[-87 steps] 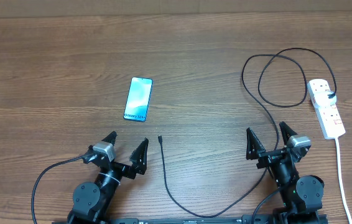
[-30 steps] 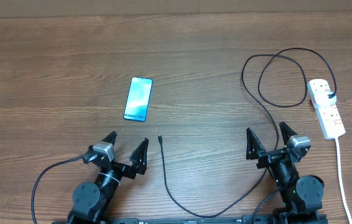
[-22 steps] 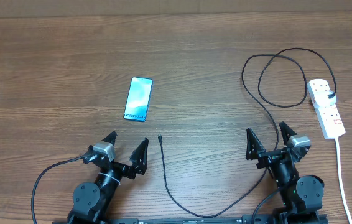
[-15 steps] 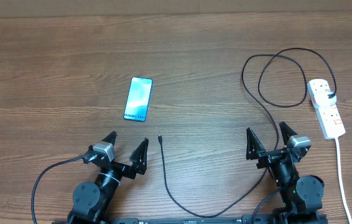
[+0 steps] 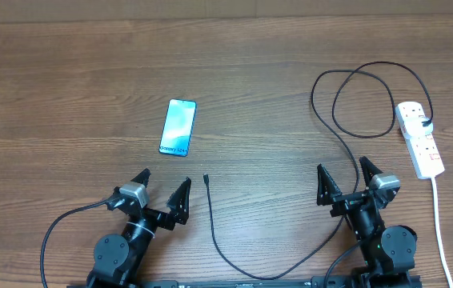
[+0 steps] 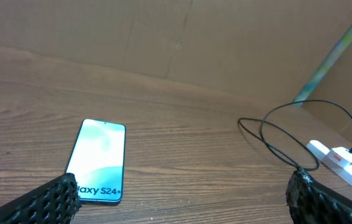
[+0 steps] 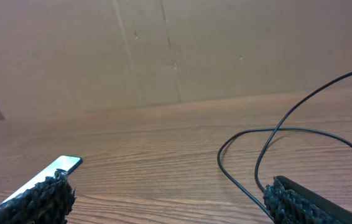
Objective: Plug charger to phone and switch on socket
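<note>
Charger tip [image 5: 207, 179] is lying loose at 3 o'clock from the left gripper [image 5: 166, 178], whose jaws are gaping wide, holding nothing. The right gripper [image 5: 342, 166] is gaping empty too. I think the left one should be pinching just behind the tip, keeping it level. The phone [image 5: 178, 127] is waiting at 11 o'clock from the tip, with bare table [image 5: 66, 80] all around. The socket [image 5: 419, 139] is sitting at 2 o'clock from the right gripper, past the cable loop.

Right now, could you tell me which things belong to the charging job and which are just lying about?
For the job: Galaxy S24 phone, black charger cable, white power strip.
Just lying about: nothing else; only the wooden table.
</note>
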Tool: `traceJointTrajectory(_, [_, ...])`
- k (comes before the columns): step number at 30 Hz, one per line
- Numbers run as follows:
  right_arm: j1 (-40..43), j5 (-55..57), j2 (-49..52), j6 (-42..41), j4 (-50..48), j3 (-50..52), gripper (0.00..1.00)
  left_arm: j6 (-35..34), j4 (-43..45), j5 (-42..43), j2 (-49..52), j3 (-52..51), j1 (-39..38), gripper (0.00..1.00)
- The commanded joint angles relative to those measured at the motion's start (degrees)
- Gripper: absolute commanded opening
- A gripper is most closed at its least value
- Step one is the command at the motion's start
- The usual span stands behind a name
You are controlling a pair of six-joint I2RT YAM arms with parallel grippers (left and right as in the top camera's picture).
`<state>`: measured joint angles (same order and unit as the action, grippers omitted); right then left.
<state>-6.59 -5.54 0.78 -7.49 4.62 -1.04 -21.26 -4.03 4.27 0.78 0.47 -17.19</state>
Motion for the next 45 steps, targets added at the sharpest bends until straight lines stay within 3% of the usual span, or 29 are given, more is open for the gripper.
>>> traceJointTrajectory(1, [-0.2, 0.3, -0.7, -0.1, -0.2, 0.6, 1.0, 0.0, -0.2, -0.4, -0.5, -0.2, 0.3, 0.99])
traceJointTrajectory(45, [-0.2, 0.3, -0.7, -0.1, -0.2, 0.6, 1.0, 0.0, -0.4, -3.4, -0.5, -0.2, 0.3, 1.0])
